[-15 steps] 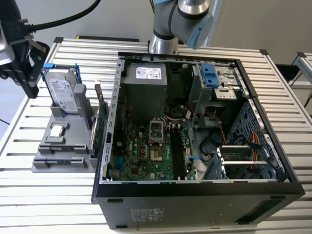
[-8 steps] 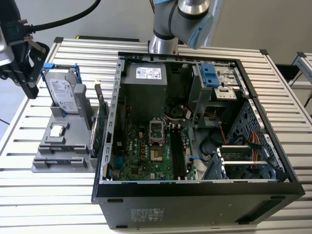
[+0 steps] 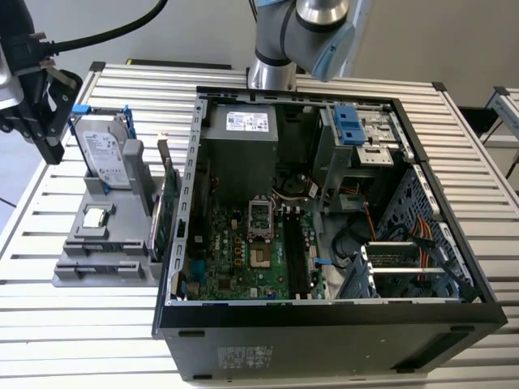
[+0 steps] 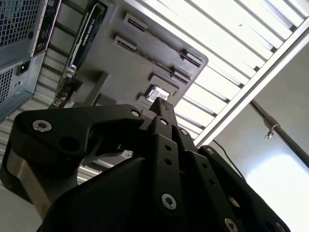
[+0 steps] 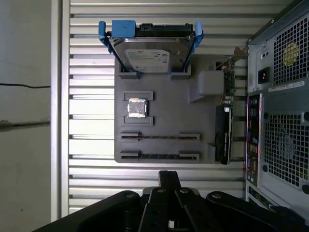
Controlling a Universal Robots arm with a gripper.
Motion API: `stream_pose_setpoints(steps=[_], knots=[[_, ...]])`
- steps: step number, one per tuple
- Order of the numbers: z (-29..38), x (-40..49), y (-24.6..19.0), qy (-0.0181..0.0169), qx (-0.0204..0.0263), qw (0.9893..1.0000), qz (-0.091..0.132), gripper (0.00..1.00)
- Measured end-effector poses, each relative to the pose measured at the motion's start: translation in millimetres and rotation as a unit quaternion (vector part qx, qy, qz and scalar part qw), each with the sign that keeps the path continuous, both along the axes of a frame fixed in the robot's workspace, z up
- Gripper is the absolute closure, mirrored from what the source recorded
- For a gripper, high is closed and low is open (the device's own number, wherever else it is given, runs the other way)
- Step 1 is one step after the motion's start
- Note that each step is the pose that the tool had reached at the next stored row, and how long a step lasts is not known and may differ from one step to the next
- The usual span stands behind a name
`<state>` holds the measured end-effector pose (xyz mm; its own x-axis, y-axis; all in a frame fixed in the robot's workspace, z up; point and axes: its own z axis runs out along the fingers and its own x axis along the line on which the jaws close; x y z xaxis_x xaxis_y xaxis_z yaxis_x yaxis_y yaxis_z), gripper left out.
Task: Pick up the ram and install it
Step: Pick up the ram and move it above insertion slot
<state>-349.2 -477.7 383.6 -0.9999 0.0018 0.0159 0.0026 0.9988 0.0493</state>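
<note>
Slatted metal table (image 3: 146,89) carries everything. At the exterior view's left the claw (image 5: 169,178) hangs above a grey tray (image 3: 69,274), touching nothing. It is closed at the tip with nothing between the pads, so it is empty.

The tray props each part so it can be taken from above. A drive (image 3: 105,150) stands upright in a cradle and a CPU (image 3: 96,216) lies flat in its pocket. A green card (image 3: 165,207) stands on edge along the side next to the case (image 3: 324,340).

Two long tray slots (image 5: 159,137) look like the seat meant for the ram. From above each shows just a thin dark line, so I cannot tell whether the stick sits there.

To the right, the case lies on its side and open, so the board (image 3: 243,259) faces up. Its black board slots (image 3: 290,251) are too dark to say whether a stick stands in them.
</note>
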Motion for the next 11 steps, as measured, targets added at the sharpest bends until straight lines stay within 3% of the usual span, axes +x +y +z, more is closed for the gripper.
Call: stream_pose_setpoints(steps=[11], knots=[[0.0, 0.0, 0.0, 0.0000, 0.0000, 0.9996, 0.027, 1.00]])
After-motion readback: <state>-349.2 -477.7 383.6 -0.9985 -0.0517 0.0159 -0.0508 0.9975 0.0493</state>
